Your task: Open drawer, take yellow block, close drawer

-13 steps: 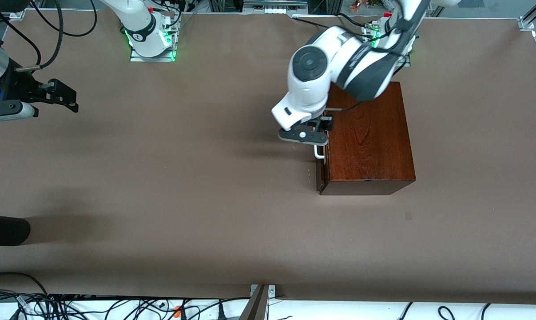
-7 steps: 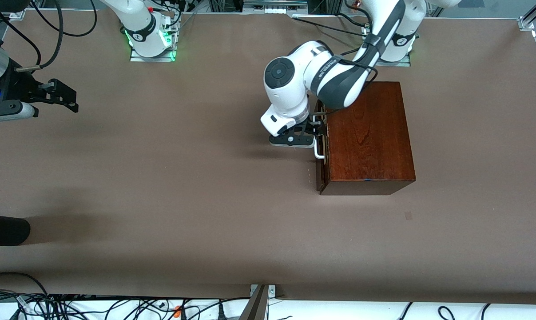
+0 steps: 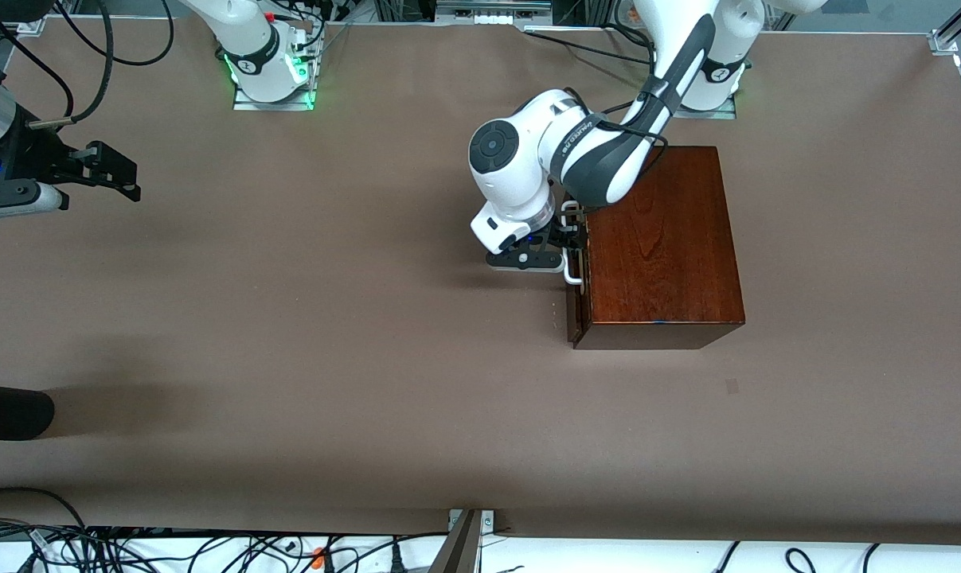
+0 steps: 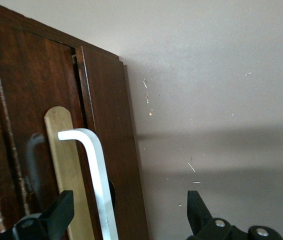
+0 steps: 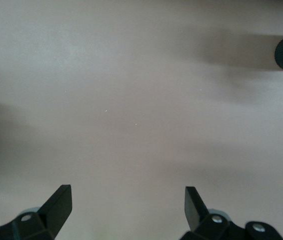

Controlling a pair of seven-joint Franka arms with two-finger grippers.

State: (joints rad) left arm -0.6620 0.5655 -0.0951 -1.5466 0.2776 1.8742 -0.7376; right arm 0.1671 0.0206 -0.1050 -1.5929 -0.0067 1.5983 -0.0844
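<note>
Wooden box [image 3: 659,247] at 3 o'clock on table [image 3: 289,358], toward left arm's end. Drawer [image 3: 576,306] barely ajar, dark front facing 9 o'clock. Left gripper [image 3: 564,239] right at white handle [image 3: 573,274]. Front view hides its fingers; left wrist view shows them spread, handle [image 4: 99,185] between fingertips [image 4: 61,212], pale plate [image 4: 69,170] under bar. Right gripper [image 3: 122,179] waits over bare table at 9 o'clock edge, fingers [image 5: 59,202] apart, holding nothing. Yellow block not visible in any view.
</note>
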